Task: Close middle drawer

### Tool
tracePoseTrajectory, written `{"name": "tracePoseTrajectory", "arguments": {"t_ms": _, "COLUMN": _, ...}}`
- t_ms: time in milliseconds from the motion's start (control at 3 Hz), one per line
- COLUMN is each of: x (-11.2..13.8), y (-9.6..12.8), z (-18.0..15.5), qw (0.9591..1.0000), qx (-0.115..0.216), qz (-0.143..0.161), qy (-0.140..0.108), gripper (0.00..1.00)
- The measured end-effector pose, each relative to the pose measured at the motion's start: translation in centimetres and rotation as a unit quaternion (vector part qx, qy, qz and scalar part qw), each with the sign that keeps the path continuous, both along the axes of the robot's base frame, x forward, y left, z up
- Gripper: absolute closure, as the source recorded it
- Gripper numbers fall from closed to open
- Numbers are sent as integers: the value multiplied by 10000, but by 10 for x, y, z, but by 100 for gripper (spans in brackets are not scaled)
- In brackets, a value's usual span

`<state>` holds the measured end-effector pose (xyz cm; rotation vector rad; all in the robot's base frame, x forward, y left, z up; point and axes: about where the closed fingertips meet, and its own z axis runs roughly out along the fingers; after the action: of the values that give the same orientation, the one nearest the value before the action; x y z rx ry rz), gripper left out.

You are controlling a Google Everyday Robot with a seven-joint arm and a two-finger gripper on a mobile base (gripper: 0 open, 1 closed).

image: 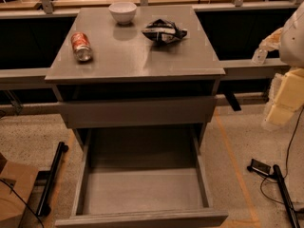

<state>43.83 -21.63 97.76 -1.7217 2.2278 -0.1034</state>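
Observation:
The middle drawer (142,189) is a wide matte-grey drawer pulled far out of the grey cabinet toward the camera. Its long shallow tray is empty, and its low plain front panel (142,218) sits at the bottom edge of the view. Above it, the taller top drawer front (137,111) stands slightly out from the cabinet. The lowest front is hidden beneath the open tray. My gripper (283,101) shows as pale cream parts at the right edge, well to the right of the drawer and apart from it.
On the cabinet top (190,61) lie a white bowl (122,12), a red soda can (81,46) on its side and a dark snack bag (164,31). Black floor bars lie at left (52,175) and right (285,194). A cardboard box (14,189) sits lower left.

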Motion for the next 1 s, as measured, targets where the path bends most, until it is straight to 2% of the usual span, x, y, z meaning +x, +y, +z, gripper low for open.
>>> {"name": "tracePoseTrajectory", "arguments": {"t_ms": 333, "x": 0, "y": 0, "z": 0, "qw": 10000, "qx": 0, "qz": 0, "qy": -1, "gripper": 0}}
{"name": "tracePoseTrajectory", "arguments": {"t_ms": 667, "x": 0, "y": 1, "z": 3, "qw": 10000, "qx": 1, "qz": -2, "qy": -52, "gripper": 17}}
{"name": "tracePoseTrajectory", "arguments": {"t_ms": 1000, "x": 0, "y": -5, "z": -17, "qw": 9997, "qx": 101, "qz": 3, "qy": 240, "gripper": 41}}
